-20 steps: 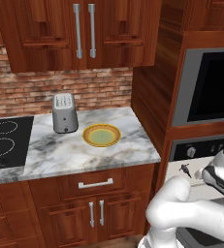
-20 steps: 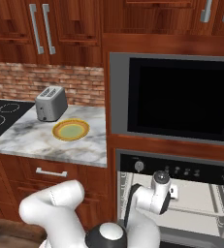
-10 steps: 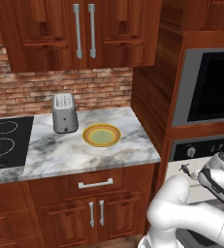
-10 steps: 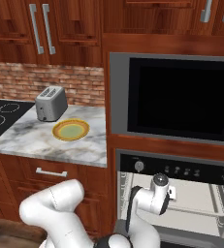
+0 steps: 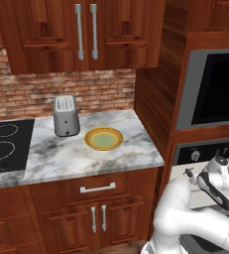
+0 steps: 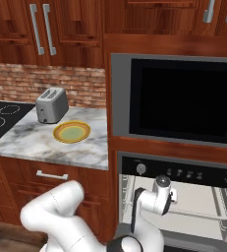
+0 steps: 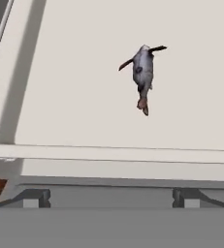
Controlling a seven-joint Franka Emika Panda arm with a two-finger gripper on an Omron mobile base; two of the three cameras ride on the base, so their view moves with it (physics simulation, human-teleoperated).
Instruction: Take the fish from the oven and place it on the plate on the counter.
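Arm shifted slightly lower; fish [image 7: 143,73] slender, grey-silver, dark fins, reddish tail; gripper [image 7: 111,196] fully open, empty.

Wood, stone, brick, metal and glass in the kitchen

The counter [image 5: 81,154] is smooth white stone with grey veins, and the cabinets [image 5: 91,208] under it are shiny red-brown wood with silver metal handles. On the counter, the toaster [image 5: 66,115] looks like dull grey metal, and the plate [image 5: 104,138] beside it looks smooth and glazed, yellow at the rim and pale green in the middle. Behind the counter the wall [image 5: 46,94] is rough red brick. The oven [image 6: 176,197] has a black strip with round silver knobs. Inside it, the fish [image 7: 143,72] looks smooth and silvery grey on a flat, matt, cream tray [image 7: 74,97].
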